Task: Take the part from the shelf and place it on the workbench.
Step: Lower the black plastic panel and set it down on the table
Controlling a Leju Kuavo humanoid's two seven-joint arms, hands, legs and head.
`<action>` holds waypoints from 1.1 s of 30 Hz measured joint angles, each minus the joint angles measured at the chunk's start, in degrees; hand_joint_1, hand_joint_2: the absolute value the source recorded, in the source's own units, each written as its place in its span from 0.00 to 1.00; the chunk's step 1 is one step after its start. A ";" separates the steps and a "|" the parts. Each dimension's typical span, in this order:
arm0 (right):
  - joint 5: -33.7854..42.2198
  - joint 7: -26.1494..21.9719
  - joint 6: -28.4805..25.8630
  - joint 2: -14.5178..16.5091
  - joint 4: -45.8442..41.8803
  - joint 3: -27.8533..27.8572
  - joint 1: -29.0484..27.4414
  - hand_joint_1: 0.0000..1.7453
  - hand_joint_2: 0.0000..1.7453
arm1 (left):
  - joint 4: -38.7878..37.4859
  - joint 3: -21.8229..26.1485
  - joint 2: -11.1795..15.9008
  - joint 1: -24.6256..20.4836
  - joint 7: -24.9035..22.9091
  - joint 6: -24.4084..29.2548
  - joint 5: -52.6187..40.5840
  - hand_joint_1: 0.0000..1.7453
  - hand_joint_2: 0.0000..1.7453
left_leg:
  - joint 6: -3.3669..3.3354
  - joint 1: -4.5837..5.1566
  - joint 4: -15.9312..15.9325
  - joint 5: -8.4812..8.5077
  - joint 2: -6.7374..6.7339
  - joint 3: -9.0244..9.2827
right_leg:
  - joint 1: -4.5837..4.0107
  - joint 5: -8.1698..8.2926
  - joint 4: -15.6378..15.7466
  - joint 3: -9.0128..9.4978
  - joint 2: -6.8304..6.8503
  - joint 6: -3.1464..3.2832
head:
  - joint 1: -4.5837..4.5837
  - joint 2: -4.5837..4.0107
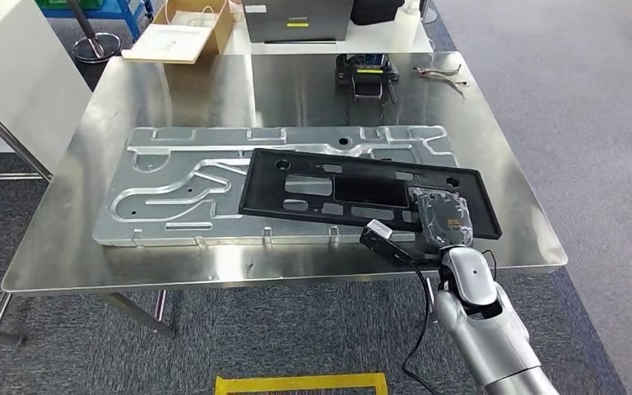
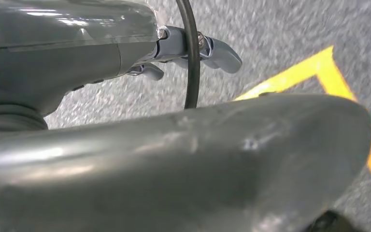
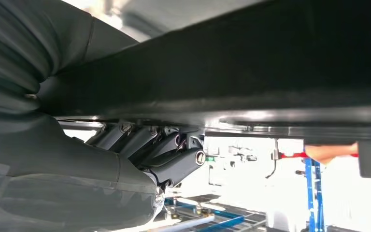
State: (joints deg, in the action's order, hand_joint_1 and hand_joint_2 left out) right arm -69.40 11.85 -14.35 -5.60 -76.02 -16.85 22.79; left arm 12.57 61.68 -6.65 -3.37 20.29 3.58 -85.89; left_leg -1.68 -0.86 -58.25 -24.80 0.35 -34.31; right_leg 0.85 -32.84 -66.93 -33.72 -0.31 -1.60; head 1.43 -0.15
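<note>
A shiny steel bench (image 1: 66,239) stands on grey carpet (image 1: 592,123). A large silver metal plate (image 1: 173,193) with routed grooves lies flat across its middle, long side running left to right. Over the plate's right part my right hand holds a black rectangular panel (image 1: 296,185), slightly skewed, its right end reaching past the plate over bare bench. At the far edge, right of centre, sits a small black tool with a yellow label (image 1: 368,76), and just right of it a pair of pliers (image 1: 440,74). Yellow tape (image 1: 300,383) marks the carpet at the near side.
</note>
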 joint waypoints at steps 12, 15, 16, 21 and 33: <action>-2.72 -0.80 0.89 2.45 8.96 -0.92 5.81 1.00 1.00 | -0.13 -0.48 -0.06 -0.27 -0.10 -0.02 -1.00 0.00 0.00 | 1.95 0.43 -0.54 -4.14 0.30 4.78 | -0.82 9.32 9.02 -2.87 -0.03 2.76 | -0.08 0.00; -3.38 -0.67 0.86 4.41 11.67 -2.00 8.27 1.00 1.00 | -0.13 -0.55 0.04 -0.64 -0.14 -0.10 -1.19 0.00 0.00 | 2.64 0.26 -8.00 -6.89 0.07 1.09 | -0.56 8.41 9.46 -1.18 -0.13 3.71 | -0.07 0.00; -3.41 -0.69 0.85 5.06 12.39 -2.33 8.83 1.00 1.00 | -0.13 -0.55 0.04 -0.74 -0.15 -0.15 -1.22 0.00 0.00 | 2.81 0.22 -11.61 -8.36 0.06 -1.23 | -0.62 7.99 9.44 -0.79 -0.11 3.86 | -0.05 0.00; -3.44 -0.73 0.96 7.74 15.64 -3.92 10.39 1.00 1.00 | -0.13 -0.58 0.13 -0.45 -0.33 -0.28 -1.37 0.00 0.00 | 2.58 0.25 -8.18 -2.12 0.02 -3.76 | -0.92 5.51 9.31 2.19 -0.12 3.75 | -0.06 0.00; -3.15 -0.70 0.93 9.97 19.60 -5.33 13.17 1.00 1.00 | -0.13 -1.01 0.27 -0.61 -0.64 -0.24 -1.61 0.00 0.00 | -0.25 0.32 1.16 -0.60 0.05 1.92 | -0.12 -0.96 -6.17 -5.96 0.03 0.30 | -0.05 0.00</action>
State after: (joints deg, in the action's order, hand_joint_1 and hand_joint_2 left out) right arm -72.55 11.15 -13.42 4.37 -56.42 -22.17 35.96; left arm 12.44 60.67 -6.38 -3.99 19.65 3.34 -87.49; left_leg -1.93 -0.54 -57.08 -25.40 0.41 -32.39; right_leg 0.73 -33.80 -73.11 -39.68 -0.28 -1.31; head 1.38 -0.15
